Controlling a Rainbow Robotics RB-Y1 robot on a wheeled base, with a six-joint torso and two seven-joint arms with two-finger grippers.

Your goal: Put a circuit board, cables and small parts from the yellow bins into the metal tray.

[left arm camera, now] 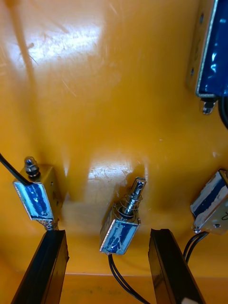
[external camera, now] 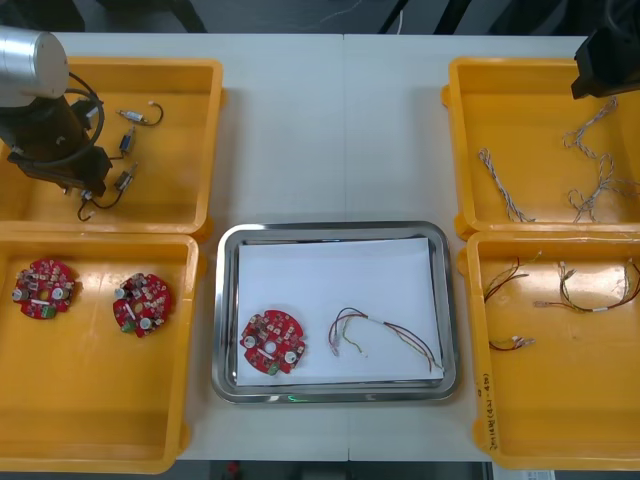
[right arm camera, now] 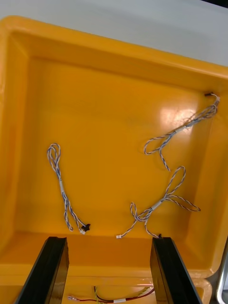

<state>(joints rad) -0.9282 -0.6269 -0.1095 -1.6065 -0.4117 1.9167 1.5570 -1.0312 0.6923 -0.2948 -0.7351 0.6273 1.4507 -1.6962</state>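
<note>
Fingers of the left gripper [left arm camera: 109, 266] stand wide apart, low inside the far left bin [external camera: 190, 70], which is left of the metal tray [external camera: 335, 229] and farther back. One small metal part [left arm camera: 122, 221] lies on the bin floor between the two fingers and touches neither of them. Other small metal parts [external camera: 127, 142] lie around it. The tray itself is white inside. In its left part rests a round red circuit board [external camera: 273, 343], and right of this board, apart from it, lies a red and yellow cable [external camera: 385, 333]. The near left bin [external camera: 100, 245], just left of the tray, holds two more circuit boards [external camera: 142, 302]. Right of the tray and farther back, the right gripper [right arm camera: 108, 270] hangs above the far right bin [external camera: 460, 80], where twisted blue and white cables [right arm camera: 61, 190] lie. Its fingers are apart and hold nothing.
</note>
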